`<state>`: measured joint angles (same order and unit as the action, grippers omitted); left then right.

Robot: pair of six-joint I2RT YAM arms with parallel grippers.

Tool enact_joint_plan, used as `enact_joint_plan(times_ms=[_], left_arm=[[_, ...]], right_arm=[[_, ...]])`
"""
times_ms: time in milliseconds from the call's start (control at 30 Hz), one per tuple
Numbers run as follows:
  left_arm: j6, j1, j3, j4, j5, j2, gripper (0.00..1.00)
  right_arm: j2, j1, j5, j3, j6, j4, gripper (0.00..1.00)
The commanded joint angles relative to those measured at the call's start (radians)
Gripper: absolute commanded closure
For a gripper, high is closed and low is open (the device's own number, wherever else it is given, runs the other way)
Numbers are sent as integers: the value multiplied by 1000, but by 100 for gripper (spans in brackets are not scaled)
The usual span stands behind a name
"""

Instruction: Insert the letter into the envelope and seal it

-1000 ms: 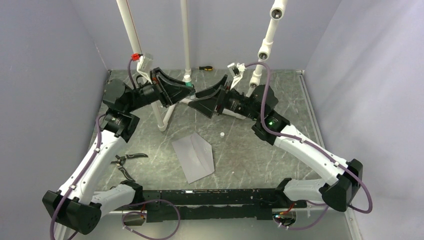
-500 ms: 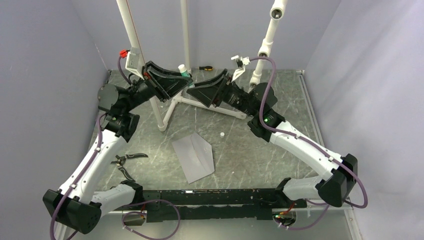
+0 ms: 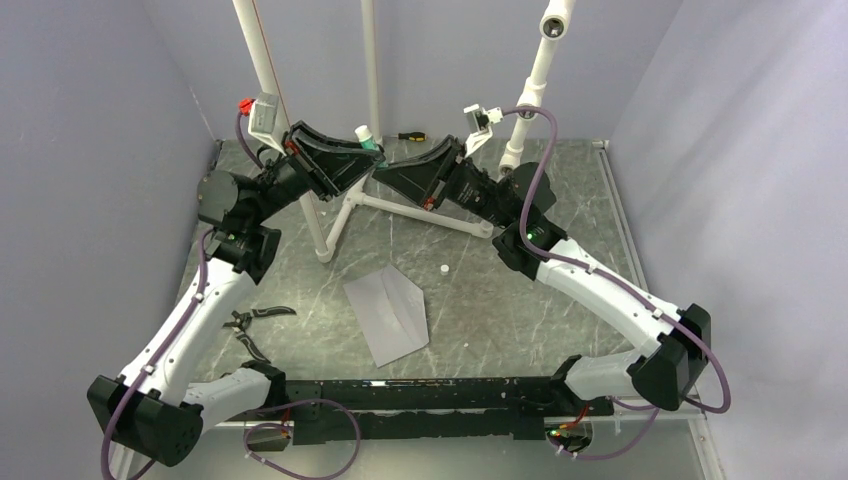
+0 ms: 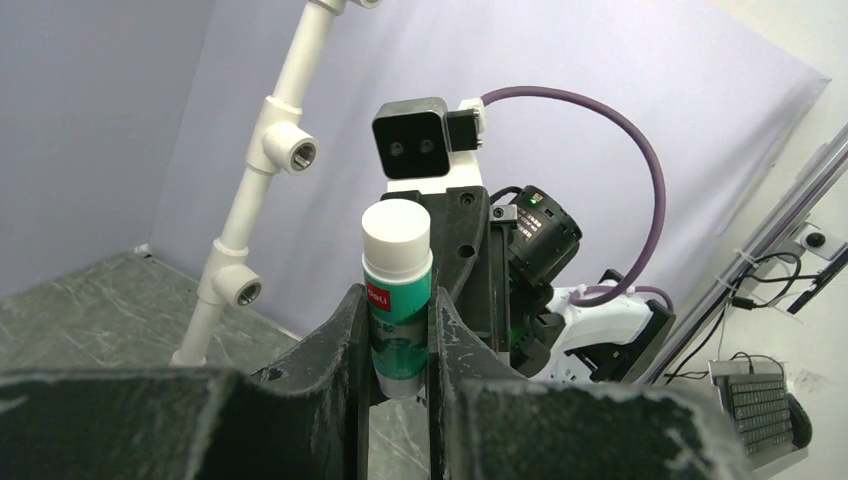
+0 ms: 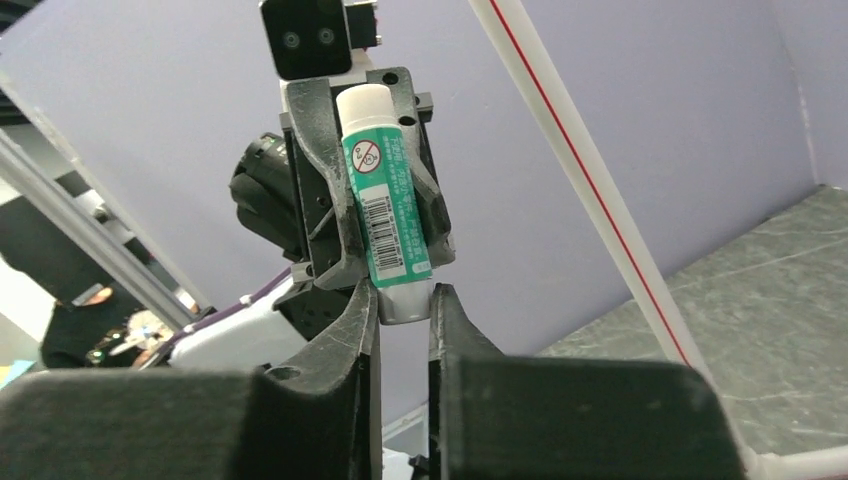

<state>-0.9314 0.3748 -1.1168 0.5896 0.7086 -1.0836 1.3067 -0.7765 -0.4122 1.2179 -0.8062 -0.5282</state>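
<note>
Left claw [image 4: 398,302] clamped on a glue stick [image 4: 397,262], right claw [image 5: 403,300] pinching its other end, stick's length spanning them, far above the table [image 3: 520,320]. Envelope [image 3: 388,312] lies flat, nearer, well below; letter unseen.

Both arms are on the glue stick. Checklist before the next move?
1. Left tool shut on the glue stick: ok.
2. Right tool fingers against both sides of the stick's lower end: ok.
3. Stick held up off the table: ok.
4. Envelope flat on the table, apart from both arms: ok.
5. Letter inside the envelope: cannot tell, no tan sheet shows.
6. Flap open for glue: cannot tell.
</note>
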Motion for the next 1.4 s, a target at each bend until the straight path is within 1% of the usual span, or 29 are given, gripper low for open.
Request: enact_joint_plan(times_ms=[0,100,200,367,433,467,500,567,600,633,667,700,767,800,867,1000,1133,1200,1300,1367], left_arm=[[-63,6,-21,105,7,6,97],[-97,6,-22,148,13,2,98],[-100,5,-25,174,24,3,98],[-111,7,3,235,24,2,98],[-125,7,9,254,21,-5,98],[-131,7,11,258,17,-7,98],[-135,9,11,253,10,-7,98],[-129,9,3,208,-15,-1,98],[-122,9,-4,163,-34,7,98],[-115,9,-11,118,-57,16,97],[-111,9,-16,59,-85,26,98],[-110,9,-18,24,-112,36,98],[-111,9,-27,-45,-155,50,98],[-114,9,-33,-75,-170,52,98],[-121,9,-46,-131,-192,48,98],[-158,9,-44,-131,-190,28,98],[-191,9,-39,-112,-167,10,98],[-193,9,-41,-108,-155,4,98],[-170,9,-57,-158,-134,-2,98],[-164,9,-56,-179,-132,0,97]], right_arm=[[-7,55,-3,-13,-164,-203,99],[-6,92,-22,-46,-310,-338,100],[2,131,-16,-72,-468,-484,100],[49,141,114,-133,-738,-733,100],[69,134,162,-154,-794,-789,100],[71,130,181,-164,-803,-790,100],[69,127,187,-173,-786,-790,97],[46,126,147,-177,-662,-715,64],[23,125,115,-173,-598,-635,51],[-6,122,81,-167,-452,-537,42],[-34,110,49,-154,-306,-433,36],[-65,96,27,-136,-157,-291,34],[-111,62,68,-95,137,-30,31],[-121,54,72,-85,240,46,31],[-127,51,63,-77,405,119,31],[-160,24,102,-117,645,90,34],[-150,-14,139,-72,848,126,38],[-140,-31,147,-56,927,129,41],[-124,-52,140,-37,1004,109,47],[-116,-74,148,-30,1045,88,46]])
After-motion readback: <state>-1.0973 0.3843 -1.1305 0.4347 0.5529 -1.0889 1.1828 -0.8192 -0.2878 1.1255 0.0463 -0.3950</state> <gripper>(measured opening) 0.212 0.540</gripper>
